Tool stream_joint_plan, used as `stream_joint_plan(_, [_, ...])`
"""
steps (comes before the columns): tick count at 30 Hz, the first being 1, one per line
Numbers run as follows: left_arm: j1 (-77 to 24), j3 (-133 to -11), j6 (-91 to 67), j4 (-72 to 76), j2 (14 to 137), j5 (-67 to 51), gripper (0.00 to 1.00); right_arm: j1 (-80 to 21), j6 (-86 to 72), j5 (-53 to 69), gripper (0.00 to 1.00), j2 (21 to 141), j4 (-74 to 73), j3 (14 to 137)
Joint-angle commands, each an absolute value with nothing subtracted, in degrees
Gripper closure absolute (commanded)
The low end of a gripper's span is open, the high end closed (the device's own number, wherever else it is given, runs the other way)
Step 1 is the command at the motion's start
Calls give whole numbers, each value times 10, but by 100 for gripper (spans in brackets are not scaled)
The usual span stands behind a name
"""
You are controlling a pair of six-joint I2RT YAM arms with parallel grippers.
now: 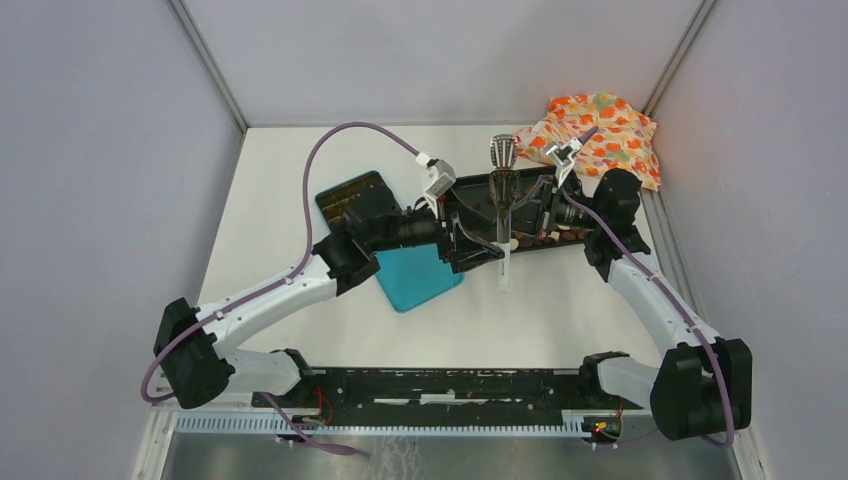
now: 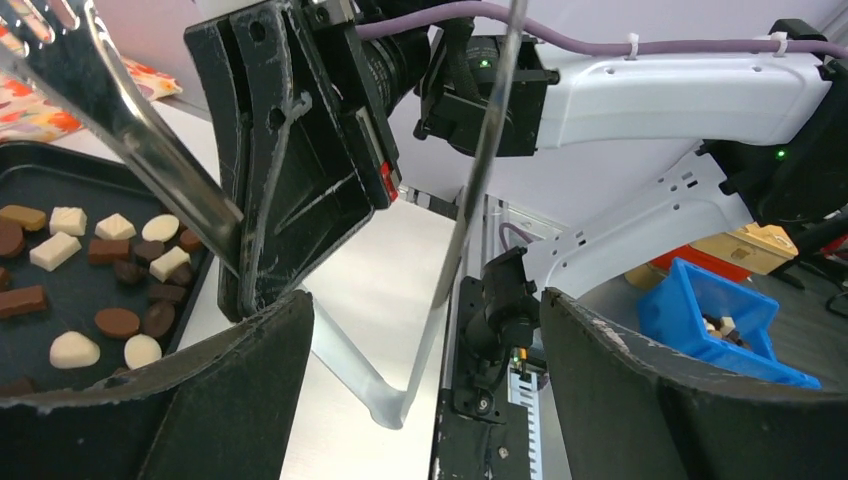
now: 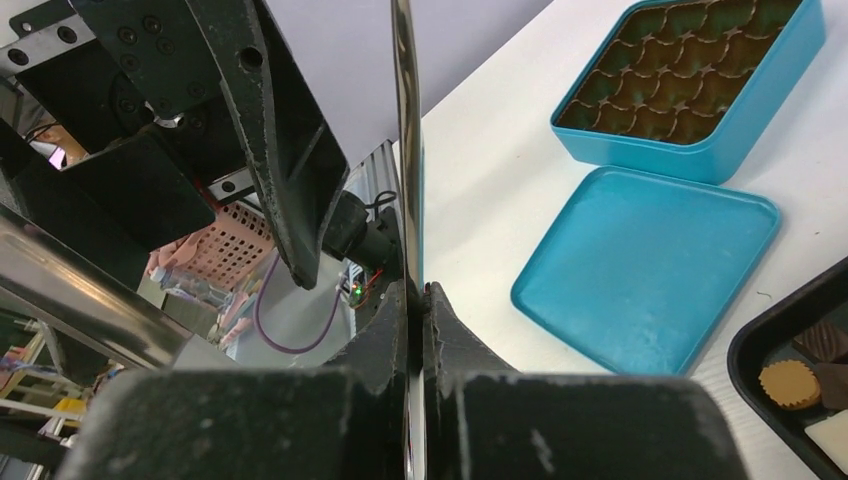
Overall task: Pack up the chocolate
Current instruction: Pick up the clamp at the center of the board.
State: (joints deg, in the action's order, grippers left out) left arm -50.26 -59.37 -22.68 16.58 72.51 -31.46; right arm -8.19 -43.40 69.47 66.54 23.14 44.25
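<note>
White tabletop (image 1: 450, 330), grey walls, both arms crowding over a black tray (image 1: 478, 190)

Right gripper (image 3: 418, 300) is clamping tight on one thin shiny blade of the metal tongs (image 1: 503, 195), whose white hinge end is pointing down toward the table. Left gripper (image 2: 425, 345) is sitting with its chunky black fingers (image 2: 230, 400) spread wide, the tongs between them. Left wrist view is showing the chocolate (image 2: 100, 270) best: round and square bits, dark, milk and cream, lying loose in the tray. Right wrist view is giving what that one isn't: the teal box (image 3: 700, 150) with its brown scalloped insert, flat teal lid (image 3: 650, 270) just beside it. Orange flowery cloth (image 1: 600, 130) is bunching up in the far right corner.
</note>
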Motion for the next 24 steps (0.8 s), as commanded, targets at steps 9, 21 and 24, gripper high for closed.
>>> stream_joint_plan(9, [-502, -631, -324, 353, 793, -386, 44, -99, -419, 714, 100, 659, 250, 475])
stream_joint_plan(21, [-473, -562, -347, 455, 748, -343, 98, -82, -361, 754, 28, 642, 225, 512])
stream_joint_plan(24, [-444, -523, -355, 502, 708, -347, 98, -61, -202, 745, 8, 636, 61, 590])
